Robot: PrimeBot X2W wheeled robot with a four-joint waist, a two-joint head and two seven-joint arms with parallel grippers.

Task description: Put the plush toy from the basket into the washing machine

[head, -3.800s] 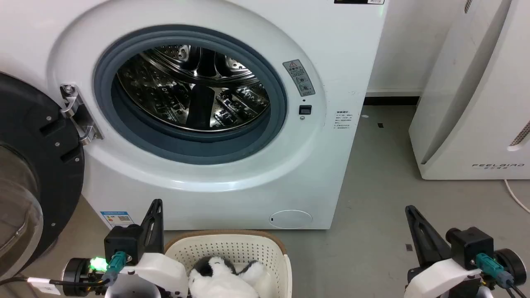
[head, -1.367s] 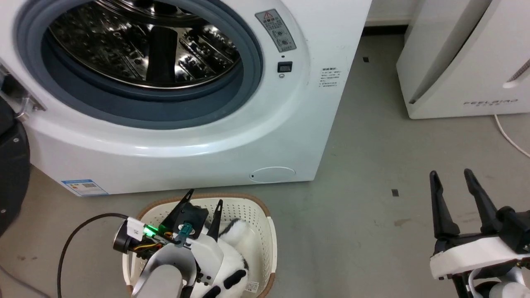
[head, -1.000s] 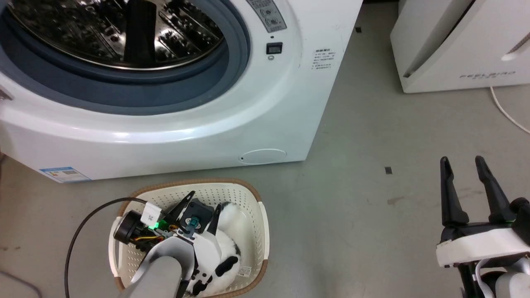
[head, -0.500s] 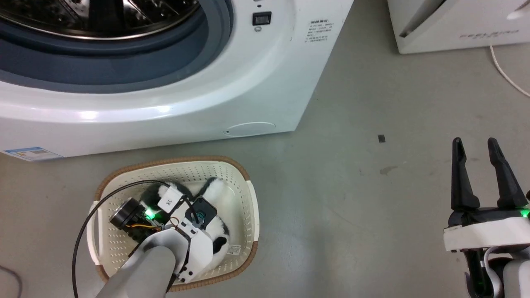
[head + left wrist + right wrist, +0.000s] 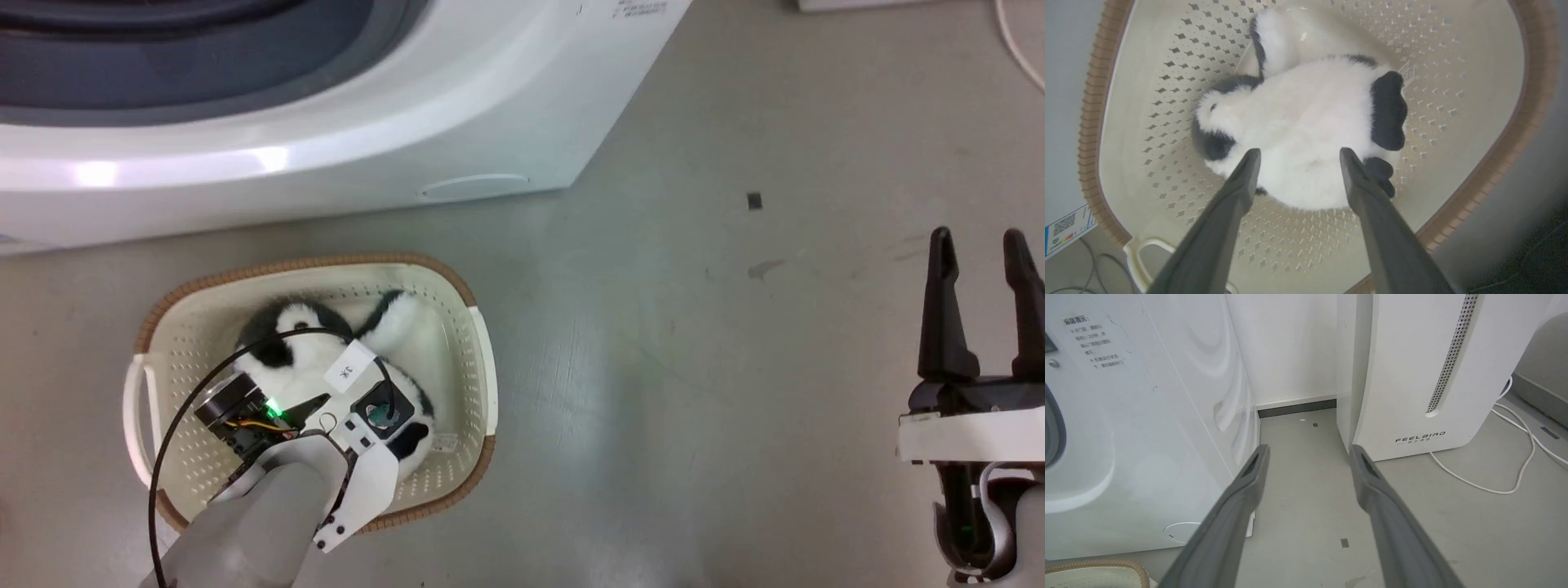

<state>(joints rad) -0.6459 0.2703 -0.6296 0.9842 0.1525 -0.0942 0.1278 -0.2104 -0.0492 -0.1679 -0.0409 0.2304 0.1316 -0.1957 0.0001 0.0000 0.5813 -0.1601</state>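
The left arm [image 5: 245,523] has a pale grey forearm, a white wrist shell [image 5: 367,482] with dark screws [image 5: 338,529], a green lamp [image 5: 273,406], a looping black cable [image 5: 152,498] and a white tag [image 5: 349,371]. The right gripper [image 5: 976,237] has long, tapered black fingers [image 5: 943,310].

Room setting. The floor [image 5: 694,367] is smooth, grey and faintly scuffed; in the head view a small dark square mark [image 5: 753,200] lies at 2 o'clock, with a faint stain [image 5: 763,269] just below it. In the right wrist view a plain white wall [image 5: 1286,347] stands at 12 o'clock, with a dark skirting strip [image 5: 1297,408] along its foot. A white slanted appliance [image 5: 1404,375] lettered FEELBIRD stands at 1 o'clock, and a white cable [image 5: 1515,486] loops over the floor at 3 o'clock.
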